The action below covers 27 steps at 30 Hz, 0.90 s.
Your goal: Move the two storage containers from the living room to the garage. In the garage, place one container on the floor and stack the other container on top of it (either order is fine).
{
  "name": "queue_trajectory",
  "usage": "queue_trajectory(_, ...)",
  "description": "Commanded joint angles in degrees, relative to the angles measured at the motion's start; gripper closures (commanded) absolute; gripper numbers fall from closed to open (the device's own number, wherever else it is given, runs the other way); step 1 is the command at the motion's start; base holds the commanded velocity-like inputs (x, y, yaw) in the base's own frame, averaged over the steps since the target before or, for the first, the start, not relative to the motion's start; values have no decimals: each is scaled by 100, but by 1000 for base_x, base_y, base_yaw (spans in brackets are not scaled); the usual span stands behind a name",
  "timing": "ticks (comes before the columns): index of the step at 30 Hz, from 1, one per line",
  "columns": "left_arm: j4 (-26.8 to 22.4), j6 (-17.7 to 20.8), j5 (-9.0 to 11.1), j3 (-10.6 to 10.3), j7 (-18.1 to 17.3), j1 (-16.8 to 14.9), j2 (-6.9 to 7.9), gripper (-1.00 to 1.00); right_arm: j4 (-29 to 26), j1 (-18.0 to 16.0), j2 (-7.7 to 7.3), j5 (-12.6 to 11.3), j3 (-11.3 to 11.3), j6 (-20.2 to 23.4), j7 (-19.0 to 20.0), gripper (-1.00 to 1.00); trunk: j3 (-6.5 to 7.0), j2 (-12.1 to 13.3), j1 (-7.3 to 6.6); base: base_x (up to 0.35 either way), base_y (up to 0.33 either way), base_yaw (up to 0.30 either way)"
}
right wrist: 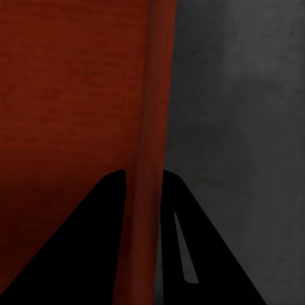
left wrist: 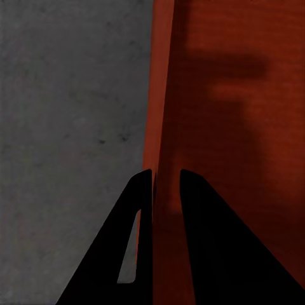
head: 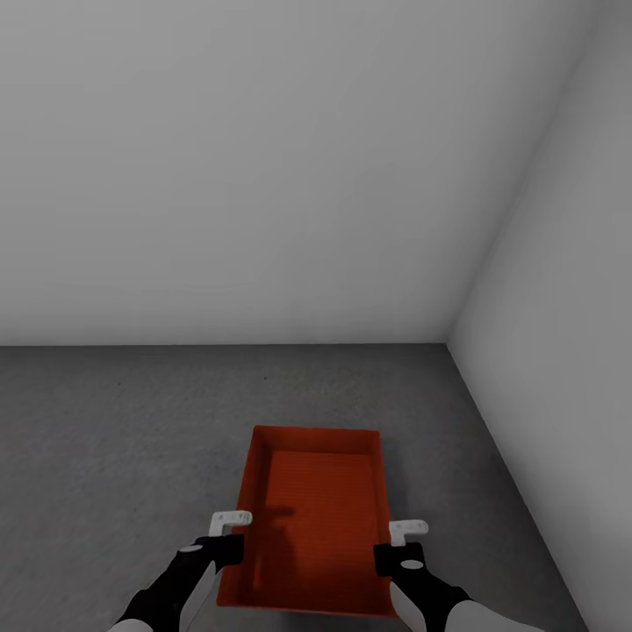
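Orange-red rectangular bin (head: 320,518), open-topped with low plain walls and a flat ribbed bottom, sits low in front of the robot over the dark grey, speckled concrete floor (head: 114,439). Whether its base actually touches the concrete cannot be told. It lies lengthwise, one short end near the robot and the other pointing toward the far wall. The room is bare: a plain grey-white far wall (head: 246,175) meets a second grey-white wall (head: 570,307) on the right, and the corner between them stands just beyond the bin's far right side.

The black left gripper (head: 230,535) is at the bin's left long wall, near its near end. In the left wrist view its two dark fingers (left wrist: 136,210) straddle the thin red wall, one inside and one outside, closed in against it. The black right gripper (head: 399,544) does the same on the right long wall; in the right wrist view its fingers (right wrist: 111,210) pinch that rim between them. A faint shadow of an arm falls across the bin's bottom.
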Motion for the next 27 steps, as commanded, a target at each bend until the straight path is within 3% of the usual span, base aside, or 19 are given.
queue_trajectory(1,6,-24,-20,-5,49,8,22,100,34,-3,-180,-63,68,-31,-126,100,-5,-1,67,0,0,0)
queue_trajectory(6,15,-19,-21,-20,42,8,22,100,34,-3,-180,-63,71,-30,-129,100,-5,-1,67,1,0,0)
queue_trajectory(7,15,-20,-20,-21,36,8,22,-100,34,-3,-180,-63,70,-30,-131,100,-5,-1,67,40,24,0)
queue_trajectory(8,17,-20,-20,-24,29,8,22,-100,34,-3,-180,-63,73,-35,-130,-100,-5,-1,67,118,114,0)
queue_trajectory(27,7,-31,-26,-24,45,8,22,-100,34,-3,-223,-71,70,-30,-133,-100,-5,-1,67,25,28,0)
